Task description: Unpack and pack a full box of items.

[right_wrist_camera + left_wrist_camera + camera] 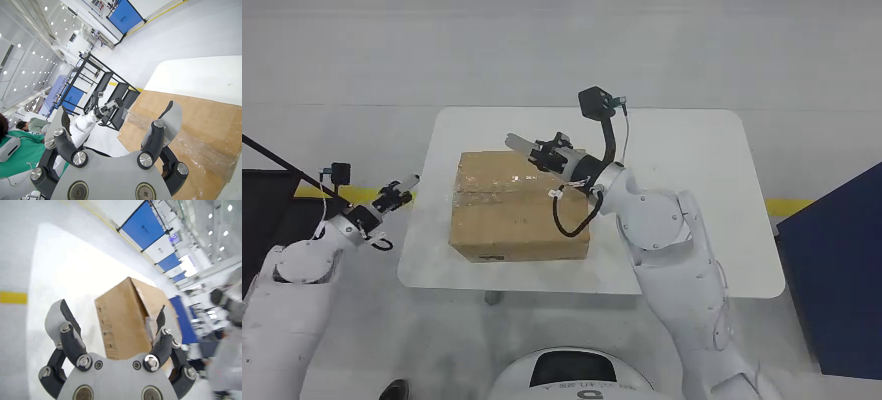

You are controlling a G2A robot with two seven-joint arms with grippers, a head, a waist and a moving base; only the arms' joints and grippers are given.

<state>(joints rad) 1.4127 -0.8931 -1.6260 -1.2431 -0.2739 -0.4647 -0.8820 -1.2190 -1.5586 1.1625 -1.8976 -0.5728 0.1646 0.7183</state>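
Note:
A brown cardboard box (517, 205), taped shut along its top seam, stands on the left half of the white table (692, 200). My right gripper (527, 148) hovers open just above the box's far top edge; in the right wrist view the gripper (118, 110) spreads over the taped cardboard top (198, 121). My left gripper (404, 188) is off the table's left edge, open and holding nothing. In the left wrist view the gripper (113, 311) frames the box (122, 321) ahead, well apart from it.
A black metal rack (111, 91) stands on the floor left of the table. Blue partition panels (832, 270) sit to the right. The table's right half is bare white surface.

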